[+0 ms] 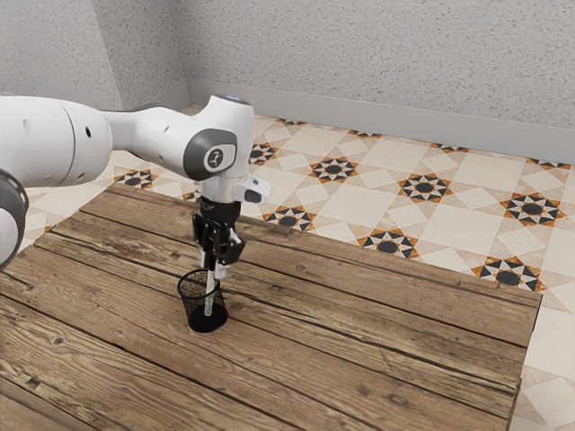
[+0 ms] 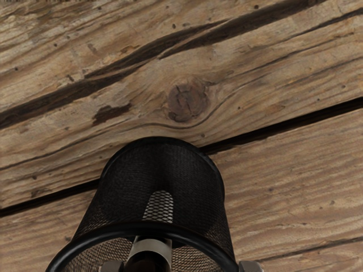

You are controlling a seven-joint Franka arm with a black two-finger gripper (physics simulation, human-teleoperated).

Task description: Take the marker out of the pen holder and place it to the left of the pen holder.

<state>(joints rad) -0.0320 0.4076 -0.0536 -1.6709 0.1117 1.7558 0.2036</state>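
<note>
Standing in the pen holder point(image 1: 192, 310), the marker point(image 1: 210, 298) is propped nearly upright, top exposed; the jaws are parted around that top, presumably so the marker can be pinched and lifted.

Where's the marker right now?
Exterior view, left of centre: the marker is inside the mesh pen holder, on end, its top up at the gripper.
</note>
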